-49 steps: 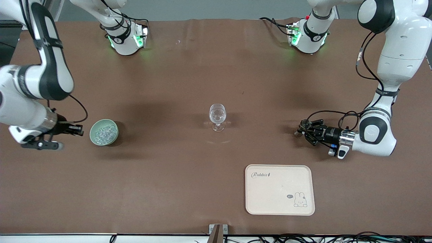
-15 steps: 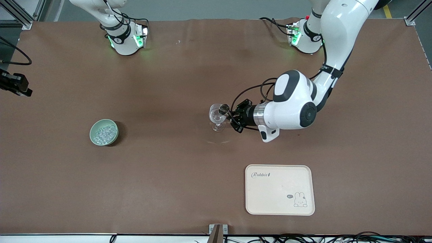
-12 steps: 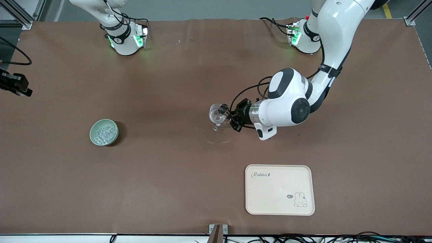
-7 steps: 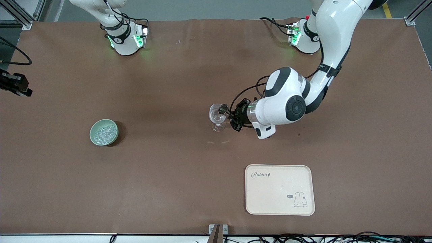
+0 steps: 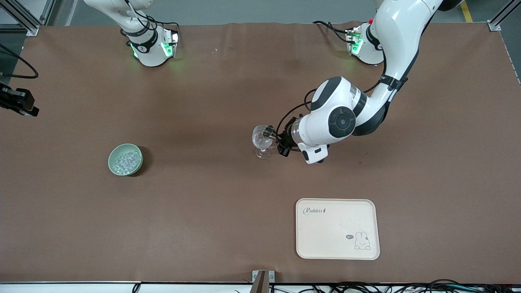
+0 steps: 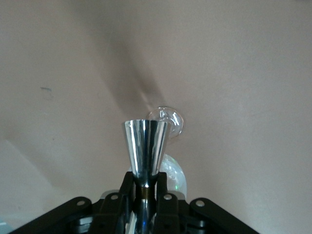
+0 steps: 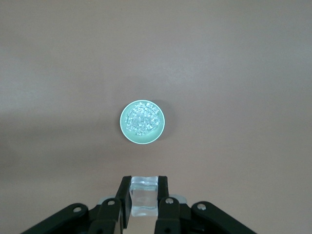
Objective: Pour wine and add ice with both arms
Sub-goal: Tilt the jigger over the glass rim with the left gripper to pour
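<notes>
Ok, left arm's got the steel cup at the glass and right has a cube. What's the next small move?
Probably tip further: the left gripper grips the steel cup by its stem, mouth at the wine glass rim. The right gripper should wait, clamped on its ice cube high above the green bowl.

glinting ice (image 5: pixel 125 160) heaped in green bowl (image 5: pixel 137 166); one cube (image 7: pixel 144 202) held aloft.

The shiny steel cone-shaped measuring cup (image 6: pixel 145 150) hides much of the clear stemmed wine glass (image 6: pixel 168 119); its contents cannot be told.
</notes>
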Robot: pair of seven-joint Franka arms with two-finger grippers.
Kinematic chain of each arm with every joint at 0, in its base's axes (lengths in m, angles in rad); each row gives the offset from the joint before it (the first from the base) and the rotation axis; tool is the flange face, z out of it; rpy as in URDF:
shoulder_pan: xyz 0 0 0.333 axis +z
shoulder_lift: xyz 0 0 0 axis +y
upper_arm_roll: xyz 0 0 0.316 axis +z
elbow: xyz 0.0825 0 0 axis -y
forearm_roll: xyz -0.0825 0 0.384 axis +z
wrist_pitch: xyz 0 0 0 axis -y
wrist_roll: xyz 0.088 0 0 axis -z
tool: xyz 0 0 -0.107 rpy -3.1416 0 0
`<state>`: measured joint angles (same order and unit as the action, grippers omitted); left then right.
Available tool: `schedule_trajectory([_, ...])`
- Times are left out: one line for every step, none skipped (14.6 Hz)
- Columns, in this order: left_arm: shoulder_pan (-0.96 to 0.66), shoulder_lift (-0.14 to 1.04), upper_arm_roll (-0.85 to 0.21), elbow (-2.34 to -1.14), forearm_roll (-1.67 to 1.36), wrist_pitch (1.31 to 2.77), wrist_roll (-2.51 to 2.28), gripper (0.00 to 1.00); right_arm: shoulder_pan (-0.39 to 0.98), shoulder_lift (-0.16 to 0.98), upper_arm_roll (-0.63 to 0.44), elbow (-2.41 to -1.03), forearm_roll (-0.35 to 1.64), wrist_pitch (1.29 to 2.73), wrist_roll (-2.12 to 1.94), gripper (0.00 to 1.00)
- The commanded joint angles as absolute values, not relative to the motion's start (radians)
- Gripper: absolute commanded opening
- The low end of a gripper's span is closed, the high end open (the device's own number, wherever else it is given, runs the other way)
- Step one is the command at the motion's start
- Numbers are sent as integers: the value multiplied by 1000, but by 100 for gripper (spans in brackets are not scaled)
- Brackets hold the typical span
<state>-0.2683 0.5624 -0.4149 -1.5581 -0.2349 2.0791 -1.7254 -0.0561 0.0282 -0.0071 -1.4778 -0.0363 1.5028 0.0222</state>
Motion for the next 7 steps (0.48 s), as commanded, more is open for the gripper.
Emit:
schedule_trajectory([-268,532,-414,-1575,-216,2085,-1747,0,-52,17,-12,-1491,-23,1509,18,1])
schedule_trajectory([-256,535,-420,-1575,-227,2083,-1746,0,-52,17,-12,-1491,-23,1509,18,1])
schedule_trajectory([-252,540,-422,-1575,-253,2082,-1740,0,-52,17,-12,-1490,-23,1509,18,1])
schedule_trajectory([-249,545,-420,-1575,-314,2082,-1729,0,-52,17,-12,-1491,-23,1509,18,1])
schedule_trajectory([-239,548,-420,-1575,-393,2080,-1695,0,-52,17,-12,-1491,-23,1509,18,1])
schedule_trajectory([-229,548,-420,-1575,-464,2074,-1643,0,-52,17,-12,-1490,-23,1508,18,1])
schedule_trajectory([-221,548,-419,-1577,-532,2068,-1593,0,-51,17,-12,-1491,-23,1505,20,1])
